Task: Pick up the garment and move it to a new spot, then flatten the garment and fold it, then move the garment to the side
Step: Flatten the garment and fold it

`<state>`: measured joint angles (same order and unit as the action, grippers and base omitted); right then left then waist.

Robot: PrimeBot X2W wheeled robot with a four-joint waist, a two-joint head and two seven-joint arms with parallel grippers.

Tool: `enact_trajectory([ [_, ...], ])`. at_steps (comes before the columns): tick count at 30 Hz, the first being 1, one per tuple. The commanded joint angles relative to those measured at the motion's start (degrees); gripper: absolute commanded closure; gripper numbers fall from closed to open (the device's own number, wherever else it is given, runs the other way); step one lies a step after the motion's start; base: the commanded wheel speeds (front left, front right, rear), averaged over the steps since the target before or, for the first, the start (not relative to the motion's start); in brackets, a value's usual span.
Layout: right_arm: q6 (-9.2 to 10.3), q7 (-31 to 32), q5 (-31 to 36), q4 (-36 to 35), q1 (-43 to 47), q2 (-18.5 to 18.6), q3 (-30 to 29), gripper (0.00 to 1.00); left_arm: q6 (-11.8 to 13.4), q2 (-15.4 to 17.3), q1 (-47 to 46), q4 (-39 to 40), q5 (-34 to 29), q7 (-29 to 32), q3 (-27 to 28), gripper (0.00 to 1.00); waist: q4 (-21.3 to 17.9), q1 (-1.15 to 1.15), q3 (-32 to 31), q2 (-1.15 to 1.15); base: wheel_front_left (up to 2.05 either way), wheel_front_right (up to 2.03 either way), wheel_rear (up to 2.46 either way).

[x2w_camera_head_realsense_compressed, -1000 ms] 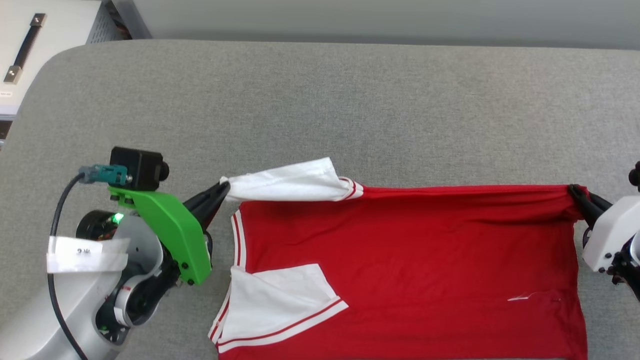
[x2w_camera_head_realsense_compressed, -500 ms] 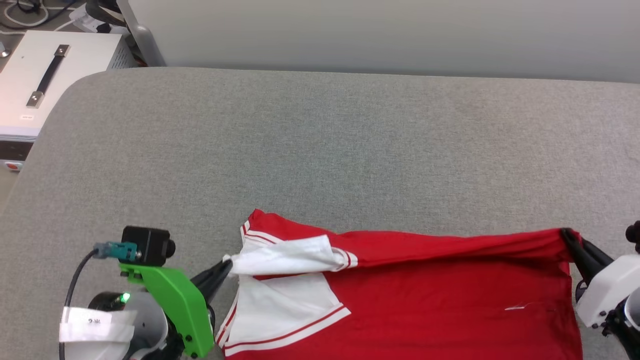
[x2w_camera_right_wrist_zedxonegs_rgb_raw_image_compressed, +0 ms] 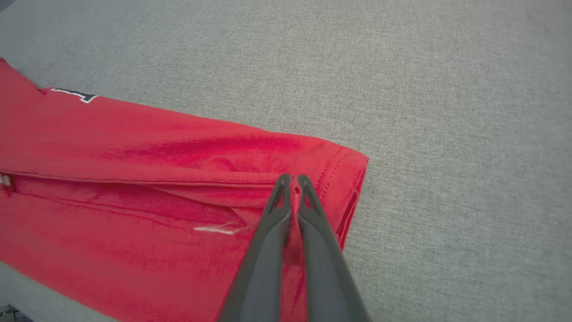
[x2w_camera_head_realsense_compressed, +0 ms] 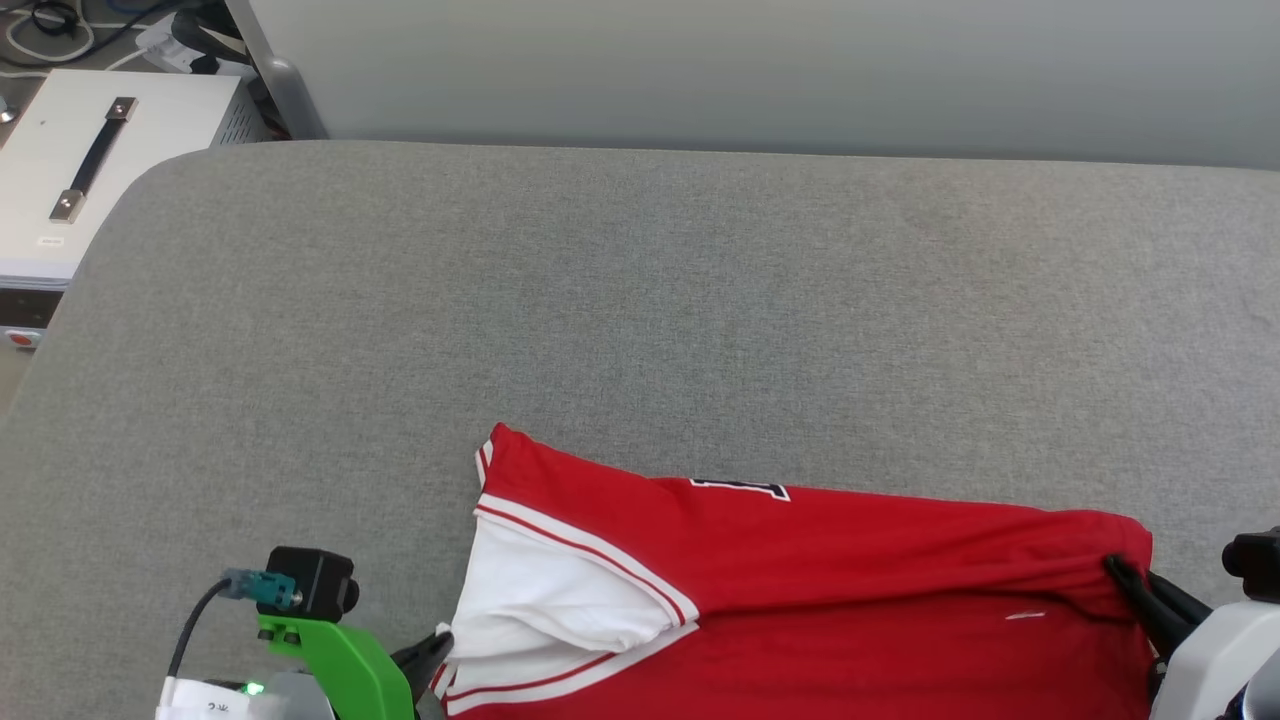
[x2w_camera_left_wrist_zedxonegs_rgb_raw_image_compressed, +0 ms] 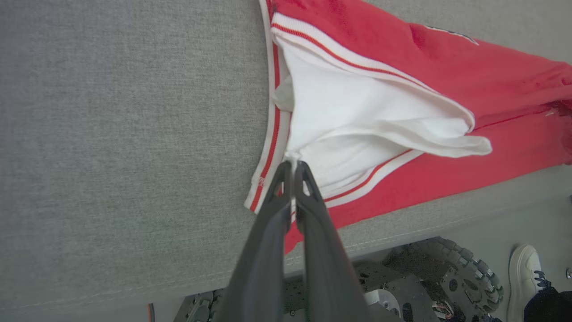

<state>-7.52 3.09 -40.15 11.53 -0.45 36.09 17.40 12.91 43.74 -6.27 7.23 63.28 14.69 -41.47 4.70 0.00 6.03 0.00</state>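
Note:
The garment (x2w_camera_head_realsense_compressed: 850, 570) is a red jersey with white sleeves and striped trim, lying doubled over on the grey padded table (x2w_camera_head_realsense_compressed: 640, 300) near its front edge. A small dark print (x2w_camera_head_realsense_compressed: 740, 488) peeks out at the fold's far side. My left gripper (x2w_camera_head_realsense_compressed: 440, 645) is shut on the tip of a white sleeve (x2w_camera_left_wrist_zedxonegs_rgb_raw_image_compressed: 357, 116), low at the garment's left end. In the left wrist view the left gripper (x2w_camera_left_wrist_zedxonegs_rgb_raw_image_compressed: 292, 163) pinches that white cloth. My right gripper (x2w_camera_head_realsense_compressed: 1115, 570) is shut on the red hem corner at the right end, and the right gripper (x2w_camera_right_wrist_zedxonegs_rgb_raw_image_compressed: 292, 179) shows cloth between its tips.
A white box with a dark handle (x2w_camera_head_realsense_compressed: 90, 160) stands off the table's far left corner. Behind the table runs a pale wall (x2w_camera_head_realsense_compressed: 760, 70). The left wrist view shows the table's front edge, a wheeled base (x2w_camera_left_wrist_zedxonegs_rgb_raw_image_compressed: 447, 277) and a person's shoe (x2w_camera_left_wrist_zedxonegs_rgb_raw_image_compressed: 525, 268) on the floor.
Both grippers have carried the top layer toward the table's front edge, folding the garment over itself; the print now shows. The head camera tilted up between the first two frames.

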Motion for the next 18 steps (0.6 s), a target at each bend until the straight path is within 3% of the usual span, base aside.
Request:
enact_trajectory([
  [1,0.03,-0.20,0.27,0.21,0.05,0.35,0.42,1.00,-0.48,-0.39,0.32,-0.79,-0.36,0.16,-0.30,1.00,-0.10,0.00,0.23,0.00,0.00,0.00,0.00],
  [11,0.03,0.06,0.35,1.42,-2.12,2.48,5.21,1.00,-2.63,-1.95,-1.79,-6.26,-2.32,1.13,-2.77,1.00,-0.37,0.00,1.12,0.00,0.00,0.00,0.00],
  [12,0.03,-0.20,0.36,1.79,-2.27,2.41,5.43,0.51,-2.79,-2.35,-1.94,-6.65,-2.42,1.03,-2.95,1.00,-0.33,0.00,1.05,0.00,0.00,0.00,0.00],
  [13,0.03,-0.19,-0.15,2.15,-2.28,2.13,5.55,0.00,-2.90,-2.67,-2.02,-6.97,-2.41,0.95,-3.05,0.30,-0.31,0.00,0.93,0.00,0.00,0.00,0.00],
  [14,0.03,0.20,-1.08,2.50,-2.30,1.76,5.92,0.00,-3.08,-2.96,-2.12,-7.44,-2.63,0.83,-3.30,0.00,-0.29,0.00,0.63,0.00,0.00,0.00,0.00],
  [18,0.03,0.98,-2.92,3.10,-1.87,1.73,6.47,0.00,-3.08,-3.44,-2.31,-9.05,-4.18,-0.95,-3.58,0.00,-0.25,0.00,-1.11,0.00,0.00,0.00,0.00],
])
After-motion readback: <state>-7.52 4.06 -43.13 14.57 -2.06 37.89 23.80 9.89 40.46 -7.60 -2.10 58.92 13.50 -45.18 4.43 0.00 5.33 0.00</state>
